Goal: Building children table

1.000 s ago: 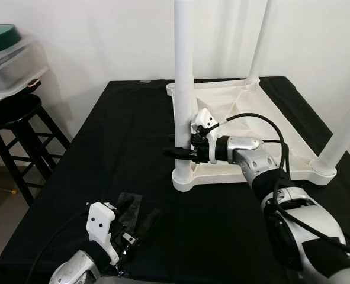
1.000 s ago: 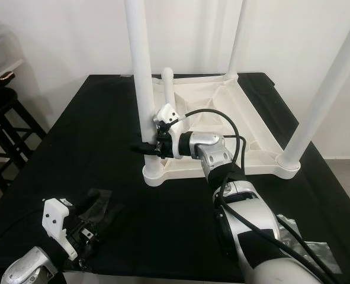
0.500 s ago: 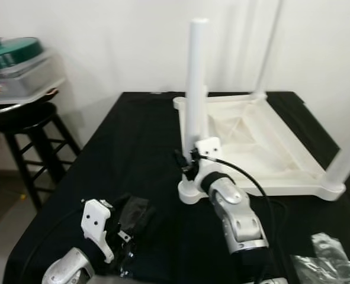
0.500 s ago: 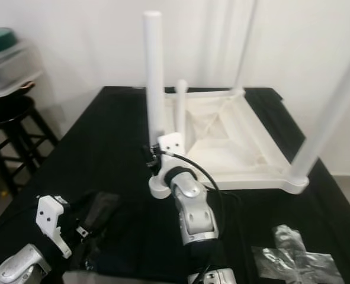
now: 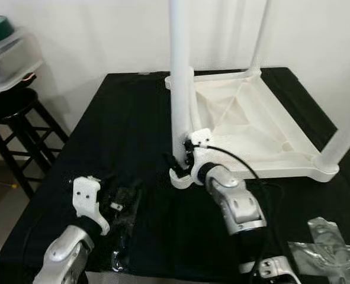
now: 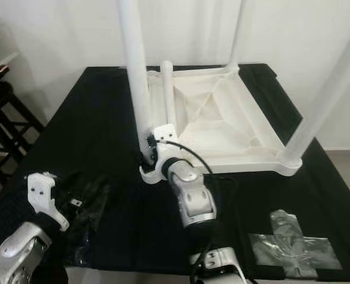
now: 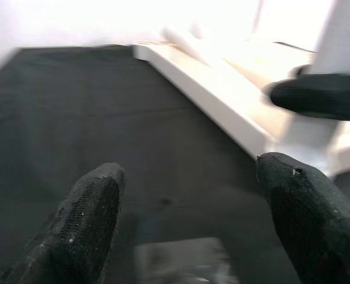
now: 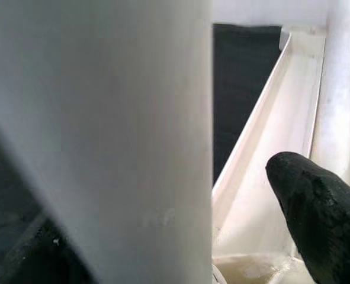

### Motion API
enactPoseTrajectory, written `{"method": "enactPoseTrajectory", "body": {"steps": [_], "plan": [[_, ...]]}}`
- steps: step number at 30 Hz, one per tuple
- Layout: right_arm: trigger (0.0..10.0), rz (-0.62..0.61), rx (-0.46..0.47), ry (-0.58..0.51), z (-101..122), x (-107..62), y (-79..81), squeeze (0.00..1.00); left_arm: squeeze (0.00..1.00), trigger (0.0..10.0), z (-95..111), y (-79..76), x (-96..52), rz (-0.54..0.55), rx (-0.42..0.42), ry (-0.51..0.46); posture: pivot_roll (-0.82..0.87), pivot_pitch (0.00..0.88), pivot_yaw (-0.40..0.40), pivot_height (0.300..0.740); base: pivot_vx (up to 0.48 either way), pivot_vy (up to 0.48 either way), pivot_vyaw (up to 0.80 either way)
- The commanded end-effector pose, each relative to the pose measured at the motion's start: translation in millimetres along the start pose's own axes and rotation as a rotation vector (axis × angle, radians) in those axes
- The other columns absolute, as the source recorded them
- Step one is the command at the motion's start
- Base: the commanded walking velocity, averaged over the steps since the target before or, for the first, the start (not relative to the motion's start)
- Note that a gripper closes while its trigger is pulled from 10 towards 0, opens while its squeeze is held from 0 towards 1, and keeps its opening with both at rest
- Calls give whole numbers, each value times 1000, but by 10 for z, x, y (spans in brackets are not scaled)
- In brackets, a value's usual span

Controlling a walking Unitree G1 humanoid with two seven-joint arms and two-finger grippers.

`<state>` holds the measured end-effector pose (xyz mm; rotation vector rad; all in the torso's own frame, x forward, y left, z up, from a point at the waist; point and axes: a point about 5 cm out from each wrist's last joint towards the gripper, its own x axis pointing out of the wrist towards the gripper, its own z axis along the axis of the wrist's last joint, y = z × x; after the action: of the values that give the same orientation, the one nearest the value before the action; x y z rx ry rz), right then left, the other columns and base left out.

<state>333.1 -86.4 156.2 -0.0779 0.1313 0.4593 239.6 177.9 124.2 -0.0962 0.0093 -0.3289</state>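
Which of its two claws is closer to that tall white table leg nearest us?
The right gripper sits at the foot of the near leg. The left gripper hovers over the black tablecloth, well short of it.

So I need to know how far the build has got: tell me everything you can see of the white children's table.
The white children's table lies upside down on the black-covered work surface, its ribbed plastic-looking underside facing up. Round white legs stand upright from its corners; the nearest leg sits in the near left corner socket, and the right gripper is around that leg's base, one finger on each side. A loose white tube lies just behind it.
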Motion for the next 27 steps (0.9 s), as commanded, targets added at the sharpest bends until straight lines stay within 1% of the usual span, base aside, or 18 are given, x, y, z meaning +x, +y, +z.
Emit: {"method": "enactPoseTrajectory", "body": {"steps": [1, 2, 4, 5, 6, 7, 10, 11, 13, 17, 23, 24, 25, 26, 27], "plan": [[10000, -43, -12, 6, -53, -130, -130, 1000, 0, 10000, 75, 93, 4, 73, 27, -9, -114, 73, 40, 740, 0, 0, 0], [10000, -43, -12, 6, -53, -130, -130, 1000, 0, 10000, 75, 93, 4, 73, 27, -9, -114, 73, 40, 740, 0, 0, 0], [10000, -61, -19, 10, -84, -211, -162, 1000, 0, 10000, 126, 157, 18, 124, 26, -20, -117, 76, 45, 740, 0, 0, 0], [10000, -71, -25, 5, -99, -257, -168, 1000, 0, 10000, 155, 214, 17, 162, 15, -26, -119, 81, 53, 740, 0, 0, 0], [10000, -76, -28, 1, -106, -282, -168, 1000, 0, 10000, 172, 250, 15, 186, 6, -30, -119, 81, 53, 740, 0, 0, 0], [10000, -76, -28, 1, -106, -282, -168, 1000, 0, 10000, 172, 250, 15, 186, 6, -30, -119, 81, 53, 740, 0, 0, 0], [10000, -71, -46, -39, -90, -372, -139, 1000, 0, 10000, 229, 386, 12, 271, 21, -35, -106, 74, 67, 740, 0, 0, 0], [10000, -71, -46, -39, -90, -372, -139, 1000, 0, 10000, 229, 386, 12, 271, 21, -35, -106, 74, 67, 740, 0, 0, 0], [10000, -79, -54, -50, -106, -432, -151, 1000, 0, 10000, 263, 436, 2, 301, 30, -41, -99, 72, 62, 740, 0, 0, 0], [10000, -94, -56, -58, -116, -498, -157, 1000, 0, 10000, 291, 471, -51, 323, 23, -47, -95, 72, 61, 740, 0, 0, 0], [10000, -126, -78, -81, -132, -584, -133, 1000, 0, 10000, 237, 422, -124, 318, 35, -26, -98, 64, 70, 740, 0, 0, 0], [10000, -123, -72, -81, -146, -614, -112, 831, 0, 10000, 226, 401, -133, 318, 28, -27, -100, 64, 71, 740, 0, 0, 0], [10000, -115, -83, -88, -149, -643, -93, 0, 0, 10000, 219, 351, -128, 305, 44, -34, -110, 61, 77, 740, 0, 0, 0], [10000, -115, -83, -88, -149, -643, -93, 0, 0, 10000, 219, 351, -128, 305, 44, -34, -110, 61, 77, 740, 0, 0, 0], [10000, -109, -86, -92, -150, -653, -83, 0, 0, 10000, 219, 312, -118, 292, 59, -40, -113, 60, 79, 740, 0, 0, 0]]}}
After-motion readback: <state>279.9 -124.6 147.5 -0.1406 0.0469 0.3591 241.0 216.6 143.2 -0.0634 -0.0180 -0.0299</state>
